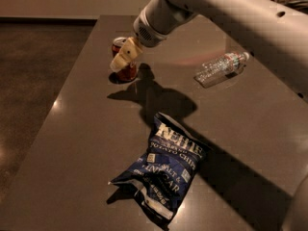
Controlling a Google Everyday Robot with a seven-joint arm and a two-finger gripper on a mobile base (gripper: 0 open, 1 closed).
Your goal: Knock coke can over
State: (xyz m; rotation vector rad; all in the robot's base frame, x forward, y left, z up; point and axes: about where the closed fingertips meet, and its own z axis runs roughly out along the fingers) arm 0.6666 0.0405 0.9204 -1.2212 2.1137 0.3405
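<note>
The coke can [128,73] stands upright at the far left of the counter [82,138], red with a silver top (lettering not legible). It is probably light, stiff and smooth-walled, so a sideways push high on its wall should topple it; no grip is needed. The end effector [123,57] overlaps its upper half and is wide open; whether it touches the can, I cannot tell.

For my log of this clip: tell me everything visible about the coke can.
The coke can is a small red cylinder, seemingly metal, with a silvery top rim. It stands upright near the far left of the dark table, not knocked over. The gripper lies across its front, hiding the lettering; whether they are in contact, I cannot tell.
</note>
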